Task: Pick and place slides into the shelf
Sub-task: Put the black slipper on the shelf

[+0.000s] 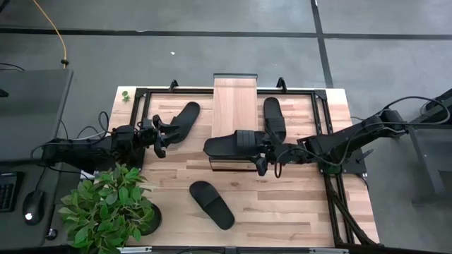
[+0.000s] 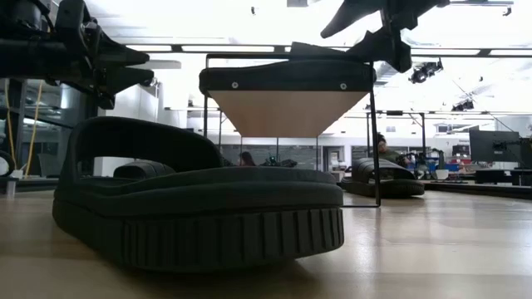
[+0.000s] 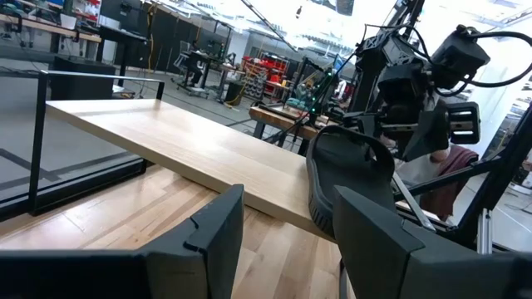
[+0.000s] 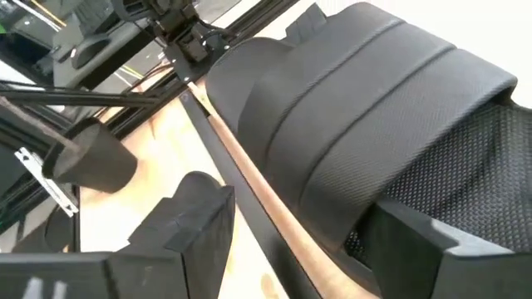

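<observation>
The shelf point(image 1: 235, 99) is a narrow light plank on a dark frame at the table's middle. One black slide point(image 1: 229, 144) lies across its near end, sole on the plank, one end overhanging to the left. My right gripper point(image 1: 267, 156) is open at that slide's right end point(image 4: 366, 108). My left gripper point(image 1: 161, 137) is open, left of the shelf and beside a second slide point(image 1: 182, 120) flat on the table; it touches nothing point(image 3: 287, 241). A third slide point(image 1: 274, 116) lies right of the shelf, and another point(image 1: 210, 203) lies near the front edge point(image 2: 199, 208). My right gripper comes slanting down from the table's right. One finger point(image 4: 440, 249) stands over the slide's footbed point(image 4: 490, 158) behind the strap; whether it touches, I cannot tell. The other finger point(image 4: 195, 220) stands off the shelf's edge, clear of the slide.
A potted plant point(image 1: 109, 204) stands at the table's near left corner. Dark frame rails point(image 1: 141, 113) run along the table's left, far and right sides. Bare wood shows between the shelf and the front slide, and at the near right.
</observation>
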Controlling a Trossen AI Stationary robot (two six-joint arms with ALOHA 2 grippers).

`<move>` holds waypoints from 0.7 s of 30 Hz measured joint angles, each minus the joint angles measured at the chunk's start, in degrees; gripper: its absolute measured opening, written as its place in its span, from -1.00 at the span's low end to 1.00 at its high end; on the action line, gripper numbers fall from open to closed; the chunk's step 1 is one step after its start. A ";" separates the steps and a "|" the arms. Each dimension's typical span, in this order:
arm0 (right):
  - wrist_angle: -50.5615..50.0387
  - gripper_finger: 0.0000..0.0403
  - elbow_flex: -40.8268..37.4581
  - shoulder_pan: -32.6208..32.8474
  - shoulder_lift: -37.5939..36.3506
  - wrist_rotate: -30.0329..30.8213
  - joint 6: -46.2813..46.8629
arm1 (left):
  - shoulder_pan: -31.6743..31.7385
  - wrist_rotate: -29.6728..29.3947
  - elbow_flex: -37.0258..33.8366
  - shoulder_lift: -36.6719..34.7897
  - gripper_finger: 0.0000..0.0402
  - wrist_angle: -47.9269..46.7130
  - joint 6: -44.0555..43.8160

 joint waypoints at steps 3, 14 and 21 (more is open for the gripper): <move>0.04 0.16 0.00 -0.04 -0.02 -3.71 -0.88 | 0.00 -0.01 0.00 0.00 -0.16 0.00 0.00; -6.66 0.16 0.09 0.00 -1.29 0.86 1.02 | 0.00 -0.04 0.00 0.02 -0.16 -0.22 0.01; -8.06 0.16 0.11 -0.02 -2.03 2.73 2.49 | 0.00 -0.40 0.00 0.02 -0.16 -0.22 0.01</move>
